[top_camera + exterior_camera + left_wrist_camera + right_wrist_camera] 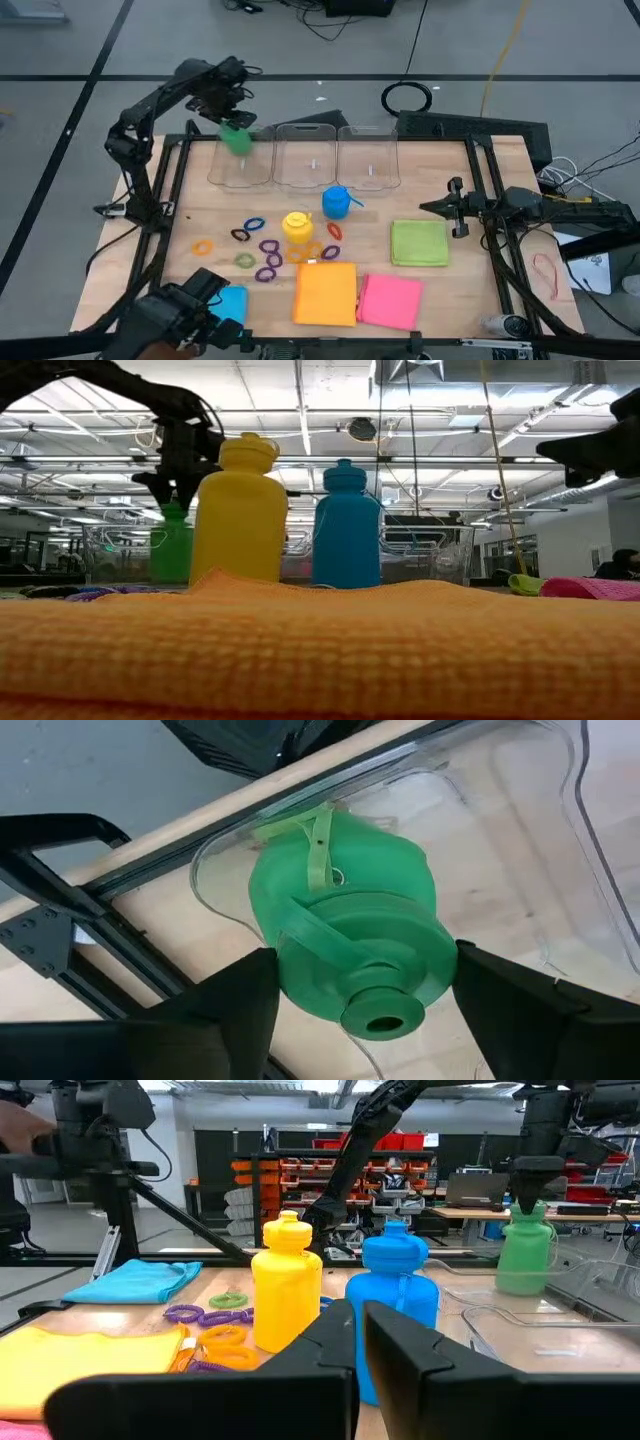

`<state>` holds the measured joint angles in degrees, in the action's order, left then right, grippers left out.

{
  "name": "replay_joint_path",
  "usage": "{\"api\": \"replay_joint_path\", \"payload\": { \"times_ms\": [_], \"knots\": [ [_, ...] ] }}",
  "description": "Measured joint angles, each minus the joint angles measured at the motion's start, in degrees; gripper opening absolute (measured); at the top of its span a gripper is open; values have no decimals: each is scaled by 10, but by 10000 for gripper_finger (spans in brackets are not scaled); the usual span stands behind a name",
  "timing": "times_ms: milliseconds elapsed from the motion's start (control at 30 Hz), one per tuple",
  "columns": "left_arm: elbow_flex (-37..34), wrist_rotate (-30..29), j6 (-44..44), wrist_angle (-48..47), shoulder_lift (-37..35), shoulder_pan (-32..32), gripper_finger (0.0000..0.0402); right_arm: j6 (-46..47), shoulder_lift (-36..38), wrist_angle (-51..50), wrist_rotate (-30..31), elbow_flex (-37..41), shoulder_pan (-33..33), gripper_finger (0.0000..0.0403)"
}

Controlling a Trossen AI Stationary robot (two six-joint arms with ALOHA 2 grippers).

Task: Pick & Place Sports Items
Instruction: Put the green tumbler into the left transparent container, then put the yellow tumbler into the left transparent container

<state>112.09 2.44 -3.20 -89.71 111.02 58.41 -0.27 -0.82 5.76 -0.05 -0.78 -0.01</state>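
Left hand (236,122) at the desk's far left, fingers (225,1010) partly spread and clamped on the cap end of the green bottle (238,139). Bottle hangs upright over the leftmost clear bin (240,160); whether its base touches the bin floor cannot be told.

Right hand (450,209) near the desk's right edge, fingers (400,1345) fully closed, holding nothing.

Yellow bottle (297,226) and blue bottle (336,202) stand mid-desk. Rings (268,258) lie scattered left of centre. Green cloth (419,242), pink cloth (390,300), orange cloth (325,293) and blue cloth (232,303) lie toward the near edge.
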Motion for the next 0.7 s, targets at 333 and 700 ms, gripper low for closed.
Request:
{"api": "replay_joint_path", "payload": {
  "times_ms": [333,700],
  "knots": [
    [0,-1,-2,0,0,0,261,0,0,0,0,0,0,0],
    [0,-1,1,-1,0,0,359,0,0,0,0,0,0,0]
  ]
}}
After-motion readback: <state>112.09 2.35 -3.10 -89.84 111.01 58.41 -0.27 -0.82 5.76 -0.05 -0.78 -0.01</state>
